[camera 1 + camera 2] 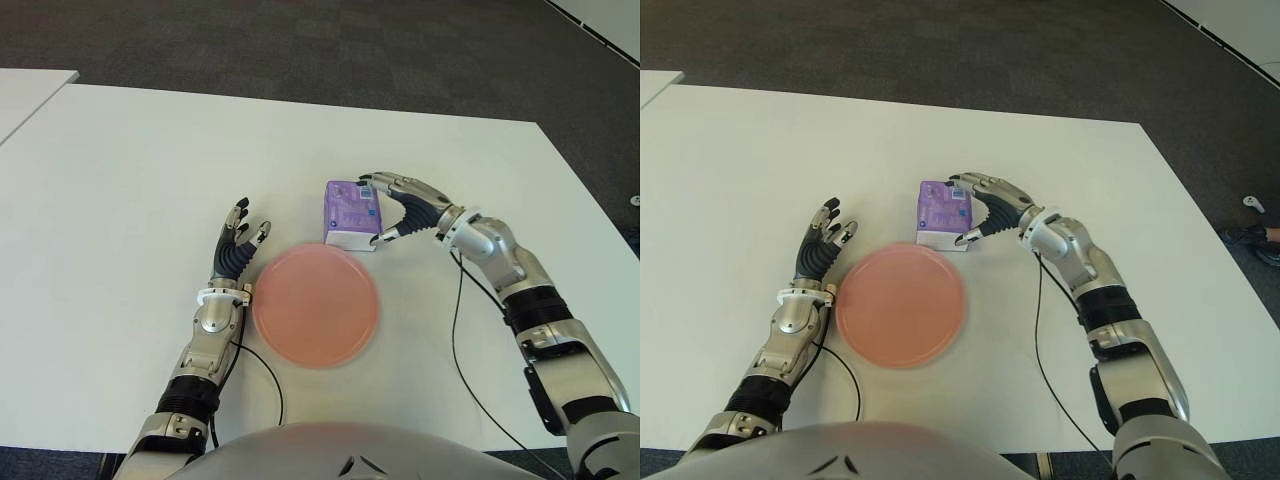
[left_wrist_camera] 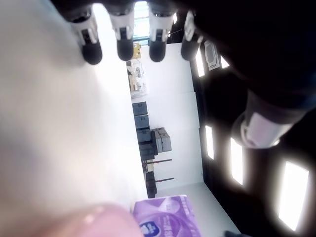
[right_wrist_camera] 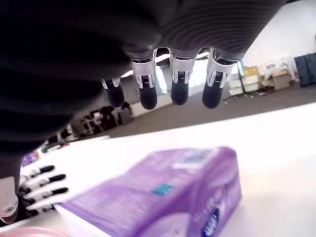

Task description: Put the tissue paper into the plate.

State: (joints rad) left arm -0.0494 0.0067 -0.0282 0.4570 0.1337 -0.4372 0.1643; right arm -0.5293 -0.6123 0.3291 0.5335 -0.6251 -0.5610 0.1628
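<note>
Purple and white, the tissue paper pack [image 1: 350, 214] lay flat on the white table [image 1: 120, 180], just behind the pink plate [image 1: 315, 305] and almost touching its far rim. It was not in the plate. From my remote station I saw the plate close in front of the robot's body, with nothing in it.

The right hand [image 1: 400, 208] was at the right side of the pack. Its fingers [image 3: 178, 94] were spread and arched over the pack's top, and the thumb came low near the pack's right front corner. In the right wrist view there was a clear gap between the fingertips and the purple wrapper, so the hand was open and held nothing. I could not tell whether the thumb touched the pack.

The left hand [image 1: 236, 250] showed just left of the plate, its fingers stretched forward and loose, holding nothing.

A black cable [image 1: 462, 340] ran from the right wrist down across the table towards the near edge, to the right of the plate. A second cable [image 1: 262, 375] curved from the left wrist near the plate's front left side. Between the pack and the plate I saw no other object. Behind the table was dark carpet [image 1: 300, 50].
</note>
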